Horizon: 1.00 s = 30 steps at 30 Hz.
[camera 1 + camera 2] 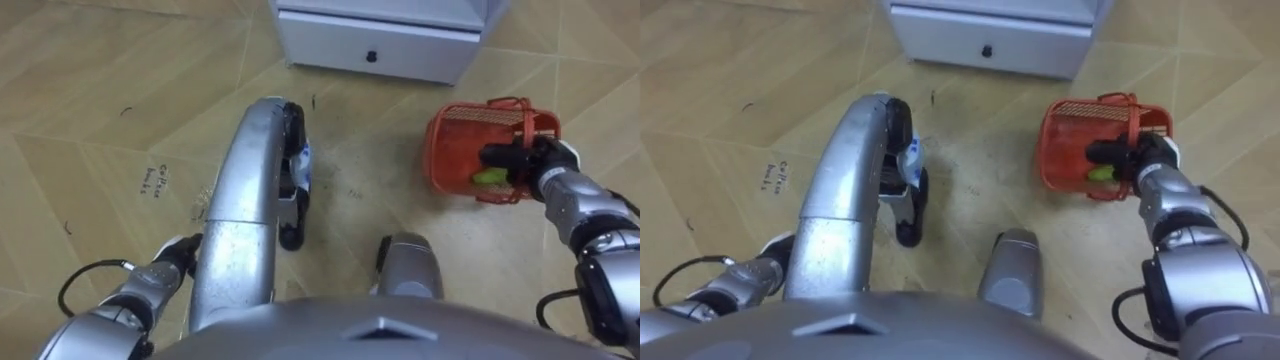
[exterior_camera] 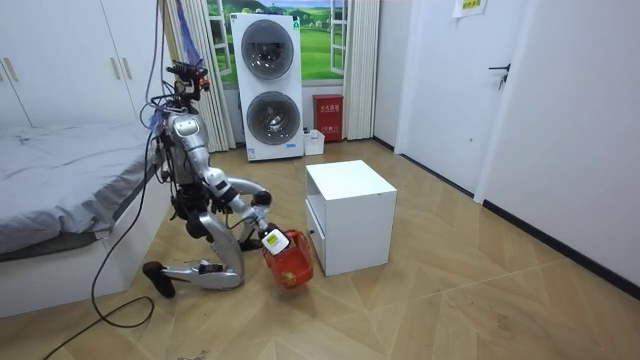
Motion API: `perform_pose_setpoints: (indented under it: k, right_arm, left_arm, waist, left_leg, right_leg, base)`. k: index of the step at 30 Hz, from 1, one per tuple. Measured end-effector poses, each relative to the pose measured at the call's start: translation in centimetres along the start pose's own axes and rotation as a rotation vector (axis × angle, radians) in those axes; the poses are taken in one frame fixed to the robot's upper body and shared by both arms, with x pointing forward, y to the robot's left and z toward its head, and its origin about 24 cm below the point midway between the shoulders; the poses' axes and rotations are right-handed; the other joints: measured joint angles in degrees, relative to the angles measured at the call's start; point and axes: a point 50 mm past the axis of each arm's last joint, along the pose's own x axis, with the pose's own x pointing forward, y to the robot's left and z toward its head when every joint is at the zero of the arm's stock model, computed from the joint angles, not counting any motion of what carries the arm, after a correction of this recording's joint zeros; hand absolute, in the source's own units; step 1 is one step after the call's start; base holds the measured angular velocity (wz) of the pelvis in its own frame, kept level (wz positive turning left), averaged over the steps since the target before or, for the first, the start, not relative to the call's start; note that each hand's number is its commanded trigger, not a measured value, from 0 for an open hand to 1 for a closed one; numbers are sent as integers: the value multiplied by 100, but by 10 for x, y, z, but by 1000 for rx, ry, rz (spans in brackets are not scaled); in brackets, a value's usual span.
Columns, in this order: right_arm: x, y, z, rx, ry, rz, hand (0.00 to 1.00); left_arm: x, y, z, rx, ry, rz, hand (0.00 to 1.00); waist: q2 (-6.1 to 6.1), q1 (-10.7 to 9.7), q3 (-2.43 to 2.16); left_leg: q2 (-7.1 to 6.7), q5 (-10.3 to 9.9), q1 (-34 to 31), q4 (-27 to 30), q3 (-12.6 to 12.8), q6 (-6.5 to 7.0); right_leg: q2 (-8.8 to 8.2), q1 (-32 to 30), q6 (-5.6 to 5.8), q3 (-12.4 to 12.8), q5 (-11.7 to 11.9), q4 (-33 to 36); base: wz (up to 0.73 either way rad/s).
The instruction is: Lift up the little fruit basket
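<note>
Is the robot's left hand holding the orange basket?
No: the right hand grips the handle of the orange basket, while the left hand is low at the robot's left side, far from it.

The white cabinet (image 1: 380, 45) stands close beyond the basket (image 1: 455, 150); open floor (image 1: 370, 160) beside.

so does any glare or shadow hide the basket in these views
Left eye view: no glare on the basket, even light; only the right hand, fingers curled on its handle, covers part of it. Room view: it sits low beside the white cabinet, with no strong shadow across it.
</note>
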Motion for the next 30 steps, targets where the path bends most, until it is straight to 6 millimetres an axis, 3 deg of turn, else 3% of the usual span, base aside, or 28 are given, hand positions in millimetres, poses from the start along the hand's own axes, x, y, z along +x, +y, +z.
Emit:
perform_pose_setpoints:
  k: [3, 5, 9, 11, 12, 14, 15, 16, 17, 18, 19, 20, 21, 22, 24, 25, 26, 27, 29, 30]
  right_arm:
    - [0, 0, 18, 9, -69, 3, 100]
    - [-1, 3, 28, 16, -110, 16, 100]
    - [-2, 9, 40, 23, -159, 39, 100]
    - [-2, 12, 44, 26, -161, 52, 100]
    - [-3, 14, 46, 24, -168, 58, 100]
    - [-6, 19, 60, 23, -223, 81, 100]
    - [-6, 20, 62, 21, -232, 86, 100]
    - [-7, 21, 66, 15, -249, 91, 100]
    - [-9, 22, 67, 18, -261, 95, 100]
    - [-10, 21, 66, 23, -262, 94, 100]
    - [-11, 20, 62, 30, -259, 95, 100]
    - [-12, 19, 59, 33, -257, 93, 100]
    - [-13, 19, 54, 30, -250, 93, 100]
    - [-13, 21, 55, 9, -256, 94, 100]
    - [-15, 21, 52, -34, -261, 91, 100]
    - [-15, 19, 44, -54, -244, 86, 100]
    - [-16, 17, 35, -60, -222, 83, 100]
    - [-17, 17, 31, -61, -212, 82, 100]
    - [-20, 15, 16, -64, -184, 75, 100]
    - [-21, 14, 15, -63, -186, 72, 100]
  left_arm:
    - [1, 10, 17, -27, -42, 29, 0]
    - [1, 18, 27, -53, -68, 65, 0]
    - [0, 25, 37, -86, -104, 128, 0]
    - [0, 18, 25, -96, -78, 132, 0]
    - [-1, 15, 21, -95, -68, 129, 0]
    - [-2, 4, -1, -100, 3, 113, 0]
    - [-3, 1, -7, -99, 21, 109, 0]
    - [-4, -3, -17, -100, 54, 104, 0]
    - [-6, -4, -24, -97, 70, 109, 0]
    - [-6, -3, -26, -98, 74, 115, 0]
    - [-8, -3, -32, -101, 84, 128, 0]
    - [-8, -1, -30, -99, 78, 140, 0]
    - [-9, 0, -33, -91, 85, 158, 0]
    - [-9, 3, -32, -82, 91, 180, 0]
    - [-9, 6, -30, -80, 90, 208, 0]
    - [-9, 7, -30, -86, 88, 223, 0]
    - [-9, 8, -28, -91, 80, 240, 0]
    - [-9, 8, -27, -91, 75, 245, 0]
    - [-10, 8, -28, -100, 72, 248, 0]
    - [-10, 7, -28, -102, 72, 249, 0]
  waist:
    - [-25, -42, 4]
    - [-43, -72, 3]
    - [-51, -50, -3]
    - [-38, 51, -15]
    - [-31, 71, -19]
    - [-19, 59, -42]
    - [-19, 58, -45]
    - [-8, 60, -54]
    - [11, 44, -67]
    - [5, 51, -74]
    - [14, 46, -85]
    - [22, 50, -90]
    - [26, 60, -98]
    - [56, 80, -113]
    - [183, 66, -186]
    - [230, 65, -230]
    - [272, 47, -249]
    - [282, 41, -251]
    - [283, 32, -257]
    - [286, 31, -266]
  left_leg:
    - [-13, -139, 59, 96, 5, 154]
    - [-37, -181, 85, 97, 23, 223]
    - [-92, -213, 325, -255, 62, 317]
    - [-51, -203, 749, -937, 34, 325]
    - [-17, -188, 887, -1154, 34, 332]
    - [5, -43, 1488, -2120, 20, 333]
    - [5, -28, 1678, -2373, 26, 328]
    - [3, 31, 2053, -2843, 39, 353]
    - [0, 97, 2435, -3308, 60, 380]
    - [-3, 142, 2638, -3540, 94, 415]
    - [-29, 204, 3085, -4077, 126, 428]
    - [-48, 244, 3329, -4329, 124, 436]
    - [-97, 332, 3797, -4808, 99, 466]
    - [-87, 381, 4228, -5215, 79, 463]
    - [-79, 442, 4776, -5699, -14, 402]
    - [-64, 512, 5134, -6024, -57, 360]
    - [-29, 610, 5463, -6352, -95, 319]
    - [-6, 653, 5600, -6480, -117, 292]
    - [69, 768, 6055, -6806, -247, 177]
    - [107, 780, 6109, -6817, -234, 149]
  right_leg:
    - [13, 201, -14, -74, -21, -186]
    - [122, 314, -5, -56, -123, -371]
    - [530, 452, 37, 219, -254, -1129]
    - [691, 521, 36, 374, -253, -2170]
    - [714, 558, 37, 395, -251, -2505]
    - [705, 921, 58, 369, -184, -4133]
    - [707, 1072, 71, 355, -126, -4569]
    - [710, 1357, 64, 348, 145, -5364]
    - [711, 1569, 78, 318, 661, -5968]
    - [709, 1640, 78, 311, 994, -6191]
    - [701, 1709, 104, 256, 1893, -6467]
    - [684, 1699, 101, 226, 2425, -6507]
    - [672, 1643, 107, 215, 3273, -6473]
    - [682, 1346, 66, 190, 3273, -6123]
    - [743, 857, 26, -6, 2712, -5718]
    - [747, 608, 39, -123, 2269, -5791]
    - [741, 367, 31, -228, 1892, -6165]
    - [730, 290, 34, -287, 1756, -6454]
    - [722, 302, -20, -526, 1527, -8277]
    - [741, 388, -32, -572, 1537, -8556]
  base:
    - [7]
    - [8]
    - [0]
    - [-35]
    - [-48]
    - [-47]
    - [-42]
    - [-34]
    - [-29]
    - [-16]
    - [-9]
    - [-11]
    - [-29]
    - [-38]
    - [-27]
    - [-12]
    - [-12]
    - [0]
    - [3]
    - [-15]
